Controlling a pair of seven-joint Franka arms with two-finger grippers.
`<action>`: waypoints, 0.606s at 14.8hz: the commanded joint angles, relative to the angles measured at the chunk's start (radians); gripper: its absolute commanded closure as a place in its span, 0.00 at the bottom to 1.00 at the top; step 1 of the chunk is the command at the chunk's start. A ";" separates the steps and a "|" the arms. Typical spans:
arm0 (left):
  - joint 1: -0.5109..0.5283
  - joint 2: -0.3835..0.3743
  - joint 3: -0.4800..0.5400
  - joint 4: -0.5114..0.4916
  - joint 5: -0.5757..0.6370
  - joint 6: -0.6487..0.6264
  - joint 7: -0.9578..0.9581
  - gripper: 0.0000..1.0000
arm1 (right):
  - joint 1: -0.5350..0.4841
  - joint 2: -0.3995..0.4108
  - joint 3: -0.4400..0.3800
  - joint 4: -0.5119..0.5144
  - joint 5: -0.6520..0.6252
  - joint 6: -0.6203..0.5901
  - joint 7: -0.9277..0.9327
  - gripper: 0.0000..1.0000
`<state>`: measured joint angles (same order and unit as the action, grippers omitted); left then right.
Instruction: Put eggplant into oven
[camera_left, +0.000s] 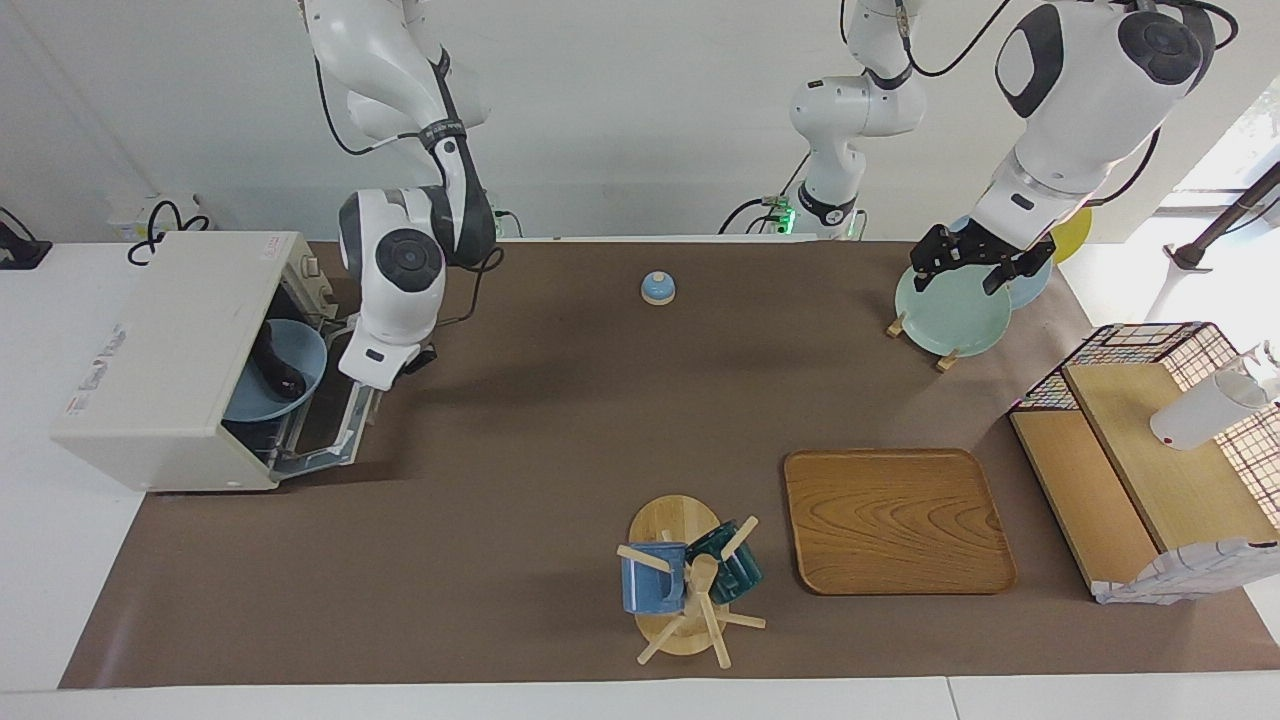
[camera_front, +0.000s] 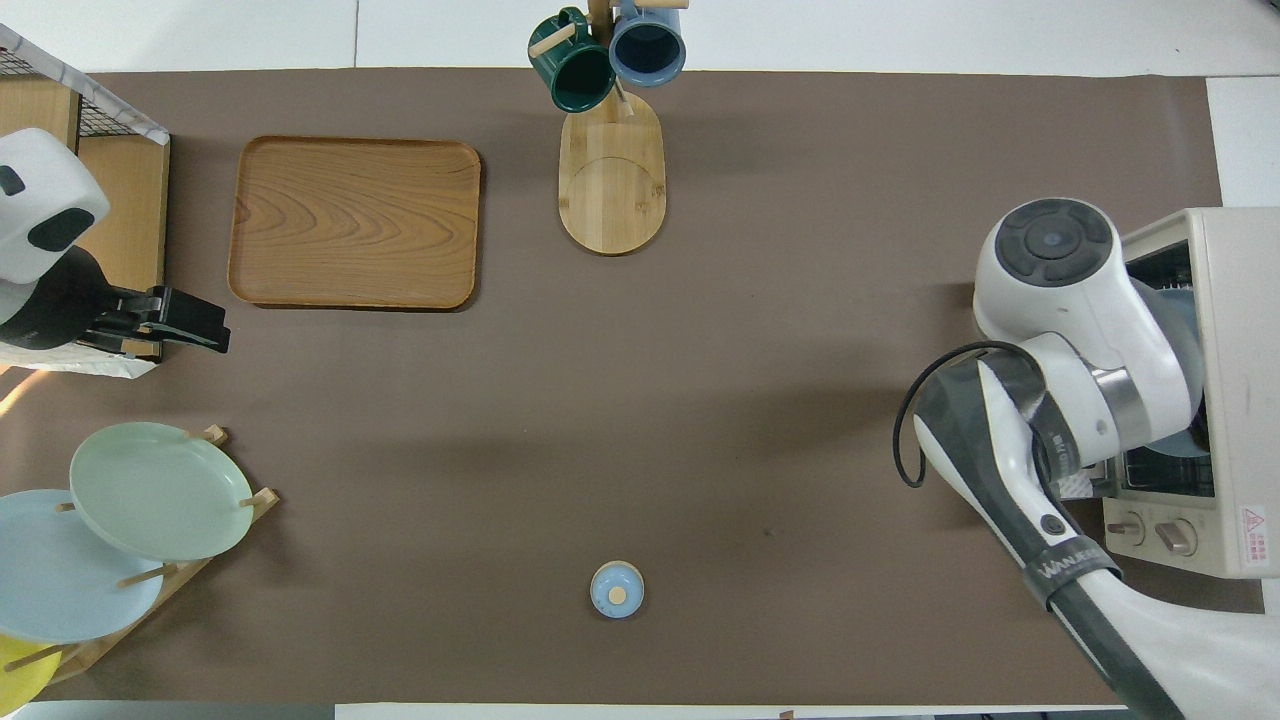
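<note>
The eggplant (camera_left: 278, 368) lies on a blue plate (camera_left: 300, 385) on the rack inside the cream-white oven (camera_left: 160, 360), at the right arm's end of the table. The oven door (camera_left: 335, 420) stands tilted, about half raised. My right gripper (camera_left: 415, 358) is shut, low at the door's raised free edge, nothing visibly held. In the overhead view the right arm covers this gripper and the eggplant; only the oven (camera_front: 1240, 380) and a sliver of plate (camera_front: 1185, 320) show. My left gripper (camera_left: 965, 262) waits open between the plate rack and the wooden shelf, also seen from above (camera_front: 190, 325).
A small blue bell (camera_left: 657, 288) sits mid-table near the robots. A wooden tray (camera_left: 897, 520) and a mug tree (camera_left: 690, 580) lie farther out. The plate rack (camera_left: 950, 310) and a wire-sided wooden shelf (camera_left: 1150, 450) stand at the left arm's end.
</note>
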<state>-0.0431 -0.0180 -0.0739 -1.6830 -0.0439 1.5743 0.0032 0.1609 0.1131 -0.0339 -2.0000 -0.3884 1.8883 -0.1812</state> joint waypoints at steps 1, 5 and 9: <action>0.008 -0.023 -0.001 -0.021 -0.010 0.010 -0.005 0.00 | -0.063 -0.029 -0.011 0.015 -0.032 -0.011 -0.079 1.00; 0.008 -0.023 -0.001 -0.021 -0.010 0.010 -0.005 0.00 | -0.145 -0.039 -0.012 0.015 -0.032 -0.009 -0.170 1.00; 0.008 -0.023 -0.001 -0.021 -0.010 0.010 -0.005 0.00 | -0.169 -0.055 -0.012 0.014 -0.029 -0.020 -0.178 1.00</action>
<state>-0.0431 -0.0180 -0.0739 -1.6830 -0.0439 1.5743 0.0032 0.0233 0.0258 -0.0405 -1.9701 -0.3958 1.8451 -0.3392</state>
